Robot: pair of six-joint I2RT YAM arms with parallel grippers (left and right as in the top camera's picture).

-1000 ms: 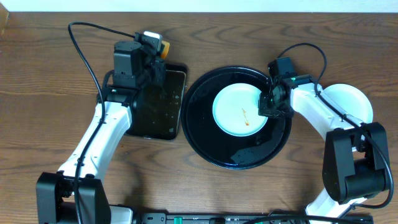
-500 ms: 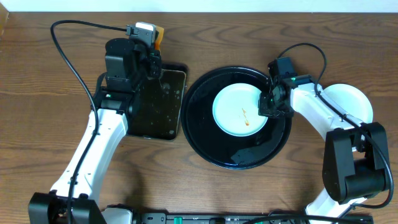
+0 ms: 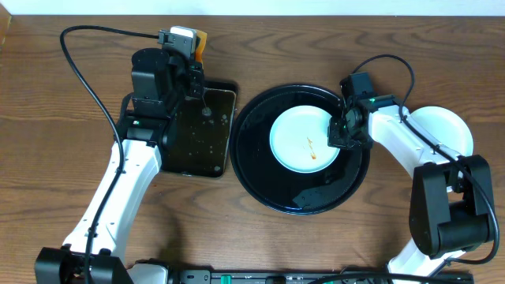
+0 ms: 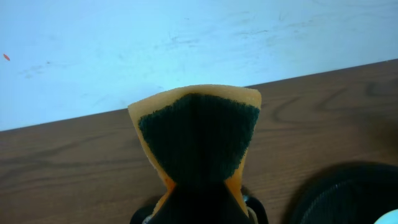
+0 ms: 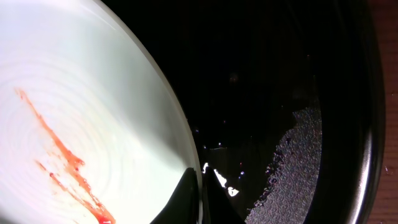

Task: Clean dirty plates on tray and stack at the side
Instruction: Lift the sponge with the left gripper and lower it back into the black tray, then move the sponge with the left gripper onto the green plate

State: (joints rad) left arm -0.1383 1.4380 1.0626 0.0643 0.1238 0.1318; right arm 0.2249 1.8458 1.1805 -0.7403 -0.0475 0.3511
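A pale mint-blue plate (image 3: 304, 140) with an orange-red sauce smear lies in the big round black tray (image 3: 260, 181). My right gripper (image 3: 339, 136) is shut on this plate's right rim; the right wrist view shows the fingers (image 5: 202, 199) pinching the rim of the plate (image 5: 74, 124) over the tray (image 5: 280, 93). My left gripper (image 3: 192, 49) is shut on an orange and dark green sponge (image 4: 198, 134), held above the far edge of the rectangular tray. A clean pale plate (image 3: 446, 130) lies at the right on the table.
A smaller rectangular black tray (image 3: 201, 138) with water drops lies left of the round tray. Cables run from both arms. The pale wall runs along the table's far edge (image 4: 124, 50).
My left arm has moved left and toward the back with the sponge. My right gripper and the plate have stayed in place.
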